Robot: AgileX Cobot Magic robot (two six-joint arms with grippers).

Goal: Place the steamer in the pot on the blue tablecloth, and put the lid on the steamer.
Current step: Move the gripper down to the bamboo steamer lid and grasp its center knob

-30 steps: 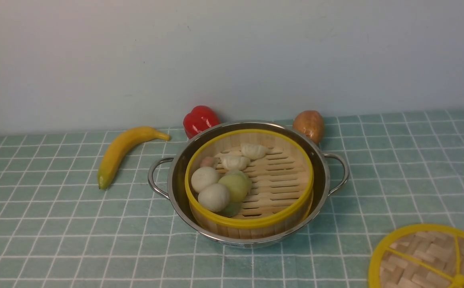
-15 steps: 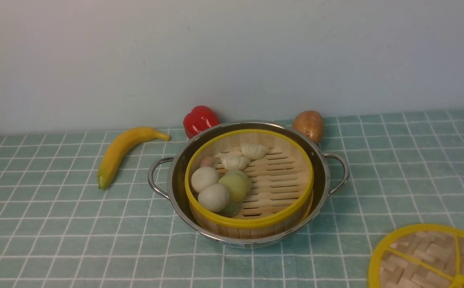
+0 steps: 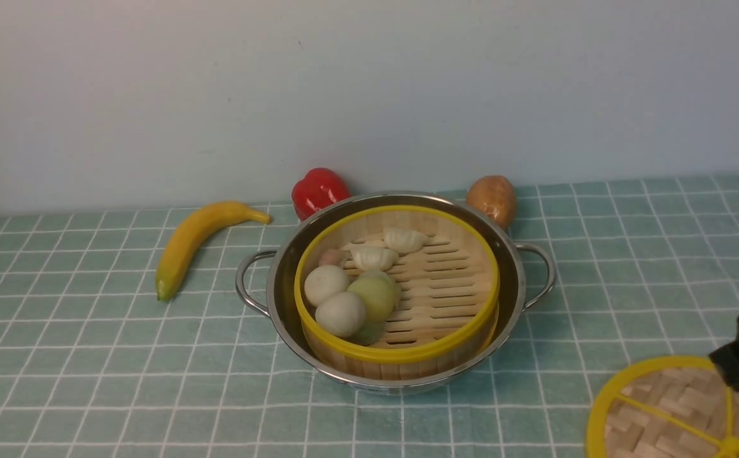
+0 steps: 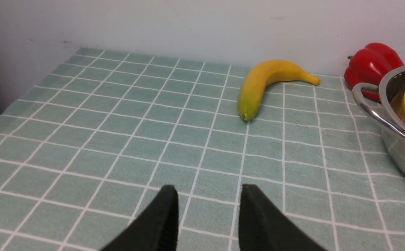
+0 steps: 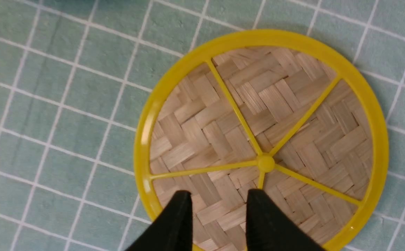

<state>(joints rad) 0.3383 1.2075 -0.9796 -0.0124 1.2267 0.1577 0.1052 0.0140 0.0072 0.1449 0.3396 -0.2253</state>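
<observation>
Bamboo is filling the middle of our front view: the steamer [image 3: 445, 292] is sitting inside the pot [image 3: 512, 280], its yellow rim just within the steel wall, and the pot is standing on the blue tablecloth [image 3: 89, 356] that is covering the desk. Round buns [image 3: 326, 284] and pleated dumplings [image 3: 374, 257] are lying on the steamer's slatted floor, toward our left. The steamer is standing uncovered; the lid [image 3: 662, 407] is lying flat on the cloth at the front right, well apart from the pot, its knob and spokes facing up. Our right jaws are hanging over the lid, showing in the front view as a dark shape at its far edge. From the right wrist we are seeing them parted with a clear gap, gripping nothing, woven bamboo showing between them; whether they are touching the lid we cannot tell. Our left jaws are parted too, holding nothing, and are hovering above bare cloth to the left of the pot. A banana [image 3: 191, 245] is lying left of the pot, and a red pepper [image 3: 319, 189] and a brown potato [image 3: 492, 198] are sitting behind it by the wall
</observation>
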